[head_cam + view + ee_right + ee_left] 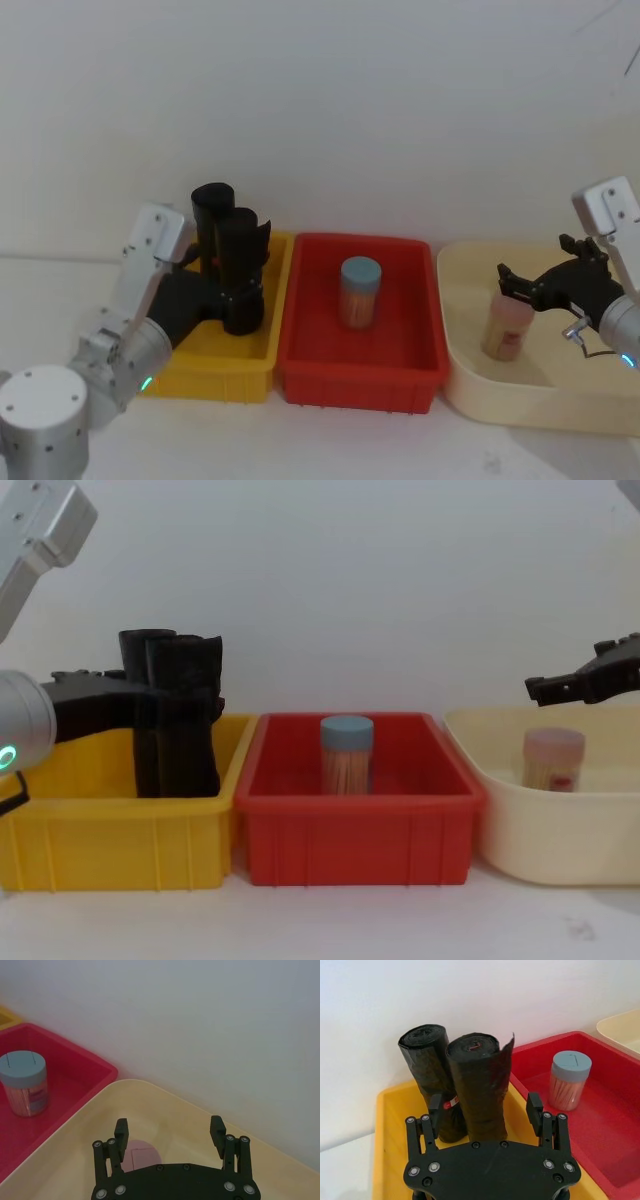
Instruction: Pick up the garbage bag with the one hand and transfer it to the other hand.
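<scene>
– Your left gripper (485, 1106) sat nearest the lens at inspection. It reached into the yellow bin (384, 1130) with its fingers spread wide, one on either side of the garbage bag (479, 1077). I could see no pad pressing on the plastic.

– And the bag itself?

– It stood upright in that bin, ragged top uppermost. It was pressed against the slimmer roll (426, 1067), which stood on its wall side. That roll carried a small red-and-white sticker (451, 1103) low on its body.

– What did you record on the other side?

– Your right gripper (169, 1127) hung above the cream tub (75, 1160). Its jaws were wide apart and held nothing. A pink-capped jar (142, 1156) stood in the tub beneath it.

– Anything between the two?

– You had the red bin (360, 385) between the yellow bin and the tub, close beside both. One jar with a grey-blue lid (360, 290) stood upright in it, well apart from both grippers.
</scene>
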### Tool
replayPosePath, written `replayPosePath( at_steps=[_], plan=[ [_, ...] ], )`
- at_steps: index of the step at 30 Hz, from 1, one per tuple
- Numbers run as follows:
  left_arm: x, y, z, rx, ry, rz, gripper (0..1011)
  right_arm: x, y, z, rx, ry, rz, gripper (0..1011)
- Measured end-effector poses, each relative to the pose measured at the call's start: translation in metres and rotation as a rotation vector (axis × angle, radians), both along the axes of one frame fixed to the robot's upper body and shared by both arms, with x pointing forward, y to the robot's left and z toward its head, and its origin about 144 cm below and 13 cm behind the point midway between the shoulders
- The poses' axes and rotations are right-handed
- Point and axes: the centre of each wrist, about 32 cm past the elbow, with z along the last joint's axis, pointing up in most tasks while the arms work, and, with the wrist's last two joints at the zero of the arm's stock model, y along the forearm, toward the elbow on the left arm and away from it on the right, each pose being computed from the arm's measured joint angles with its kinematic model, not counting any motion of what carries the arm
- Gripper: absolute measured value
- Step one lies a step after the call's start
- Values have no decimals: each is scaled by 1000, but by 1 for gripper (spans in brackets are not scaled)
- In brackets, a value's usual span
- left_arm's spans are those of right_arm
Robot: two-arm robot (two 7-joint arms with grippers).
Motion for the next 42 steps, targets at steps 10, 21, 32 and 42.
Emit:
replayPosePath(
  at_steps=[10,21,32,42],
  plan=[
    [33,12,3,-7,44,-76,1000,0,0,0,0,0,0,1004],
    [52,17,5,-16,72,-129,843,0,0,0,0,0,0,1004],
    [60,19,6,-20,83,-151,531,0,0,0,0,0,0,1004],
    [62,19,8,-22,81,-157,456,0,0,0,0,0,0,1004]
  ],
)
